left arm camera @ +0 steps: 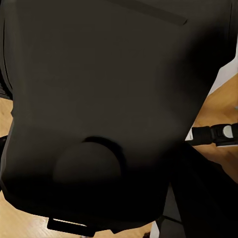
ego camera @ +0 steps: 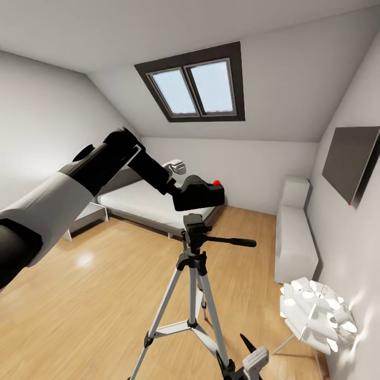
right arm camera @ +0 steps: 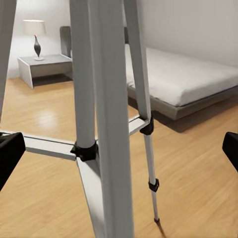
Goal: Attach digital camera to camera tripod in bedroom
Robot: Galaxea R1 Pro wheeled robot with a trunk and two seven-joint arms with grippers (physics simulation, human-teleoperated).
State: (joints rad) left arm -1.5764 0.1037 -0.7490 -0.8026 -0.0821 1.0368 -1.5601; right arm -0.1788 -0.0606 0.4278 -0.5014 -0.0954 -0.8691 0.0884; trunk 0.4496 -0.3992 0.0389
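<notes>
Left claw (ego camera: 177,190) gripping digital camera (ego camera: 199,194), just above camera tripod (ego camera: 194,253)

Even, bright daylight from the skylight (ego camera: 194,86), wide-angle stretch at edges, left wrist view dark, perhaps blurred.

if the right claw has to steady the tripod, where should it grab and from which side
Probably the upper stretch of a silver leg on the camera tripod, approached from the robot's side, low down, where the right claw already sits. The legs are slim straight tubes, easy to close on. Avoid the head, since the digital camera on the left claw hovers just above it, and the side-jutting pan handle.
</notes>
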